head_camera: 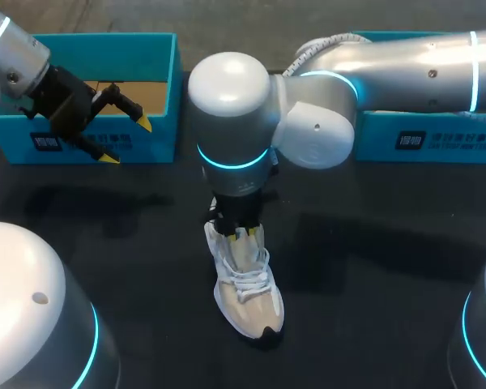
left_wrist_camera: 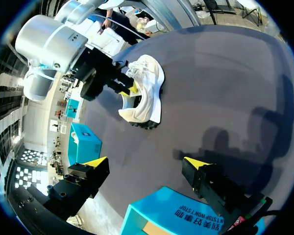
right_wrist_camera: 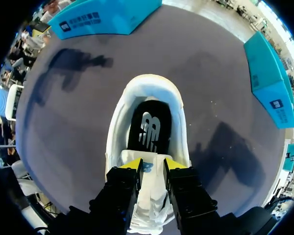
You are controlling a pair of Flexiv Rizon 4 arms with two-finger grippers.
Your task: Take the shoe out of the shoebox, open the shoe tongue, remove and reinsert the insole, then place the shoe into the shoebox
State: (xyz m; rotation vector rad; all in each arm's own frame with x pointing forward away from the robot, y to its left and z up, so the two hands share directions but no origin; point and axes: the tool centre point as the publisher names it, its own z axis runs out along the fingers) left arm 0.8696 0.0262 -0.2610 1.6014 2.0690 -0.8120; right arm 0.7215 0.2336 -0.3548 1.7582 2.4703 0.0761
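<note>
A: Where is the shoe [head_camera: 247, 279] to be found?

B: It is seen standing on its sole on the dark worktop [head_camera: 389, 259], outside both boxes. The left shoebox [head_camera: 158, 97] and the right shoebox [head_camera: 437, 138] are set well apart from it along the far edge.

A: How is the right pincer [head_camera: 243, 235] placed?

B: It is lowered onto the mouth of the shoe. Its fingers are drawn close together, and the white tongue [right_wrist_camera: 151, 169] is pinched between them. The black insole [right_wrist_camera: 148, 127] is seen lying inside the shoe, just ahead of the yellow tips.

A: And the left pincer [head_camera: 128, 140]?

B: It is held above the front wall of the left shoebox. Its fingers are spread wide and nothing is held between them. From its wrist, the shoe and the right arm are seen well ahead of it across the worktop.
</note>
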